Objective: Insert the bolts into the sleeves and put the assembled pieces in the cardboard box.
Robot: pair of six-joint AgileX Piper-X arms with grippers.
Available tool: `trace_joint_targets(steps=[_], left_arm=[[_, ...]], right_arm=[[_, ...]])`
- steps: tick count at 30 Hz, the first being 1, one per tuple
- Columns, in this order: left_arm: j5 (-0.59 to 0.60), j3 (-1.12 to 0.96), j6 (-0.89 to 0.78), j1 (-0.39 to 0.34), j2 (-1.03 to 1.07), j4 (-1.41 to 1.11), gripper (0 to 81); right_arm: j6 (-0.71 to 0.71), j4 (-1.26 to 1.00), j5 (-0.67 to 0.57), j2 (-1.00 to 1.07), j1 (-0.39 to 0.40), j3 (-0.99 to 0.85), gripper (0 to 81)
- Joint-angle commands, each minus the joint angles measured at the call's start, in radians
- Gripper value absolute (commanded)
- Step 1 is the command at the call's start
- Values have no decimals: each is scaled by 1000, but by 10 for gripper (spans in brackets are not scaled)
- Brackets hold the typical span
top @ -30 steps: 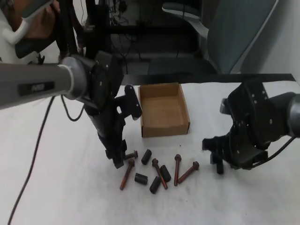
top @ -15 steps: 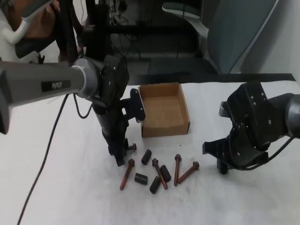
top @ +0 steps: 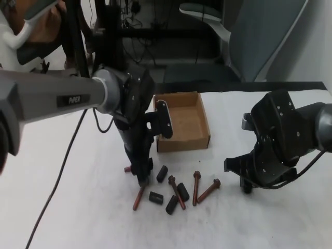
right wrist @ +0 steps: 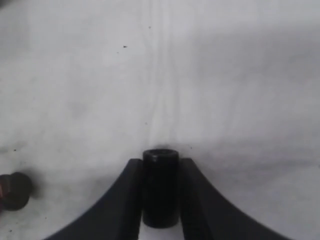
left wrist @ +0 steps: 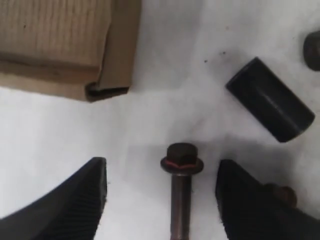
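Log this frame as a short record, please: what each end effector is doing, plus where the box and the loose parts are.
left end effector: open, straddling a rusty brown hex-head metal bolt that lies on the white bench
right end effector: shut on a black cylindrical sleeve, just above the bench
brown cardboard box: open-topped, beyond the loose parts
loose parts: other bolts and sleeves scattered in front of the box

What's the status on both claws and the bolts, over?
Left claw open, straddling a flat-lying bolt. Right claw shut on a sleeve. Cardboard box holds no assembled pieces. Loose sleeve near the bolt, outside the claw.
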Motion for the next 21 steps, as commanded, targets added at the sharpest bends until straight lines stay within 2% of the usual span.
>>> trace_joint_targets(steps=[1, 3, 5, 10, 12, 14, 18, 21], left_arm=[[0, 11, -11, -13, 64, 7, 466], [-24, 11, -11, -13, 76, 17, 286], [-84, 8, -30, -18, 76, 7, 4], [-115, -19, -153, -20, 57, 10, 18], [-80, -25, -216, -20, 24, 9, 18], [28, -22, -291, -8, -31, 8, 18], [347, 13, -454, 30, -162, -45, 18], [400, 84, -507, 52, -304, -129, 18]], right_arm=[[-12, 19, -15, 4, -3, -5, 0], [-12, 19, -15, 4, -3, -5, 0], [-16, 19, -19, 4, -3, -5, 0], [-61, 19, -22, 4, -3, -5, 0], [-90, 19, -22, -1, -3, -3, 0], [-118, 8, -22, -22, 4, 7, 0], [-148, -71, -22, -107, 30, 63, 0], [-163, -140, -22, -226, 63, 130, 0]])
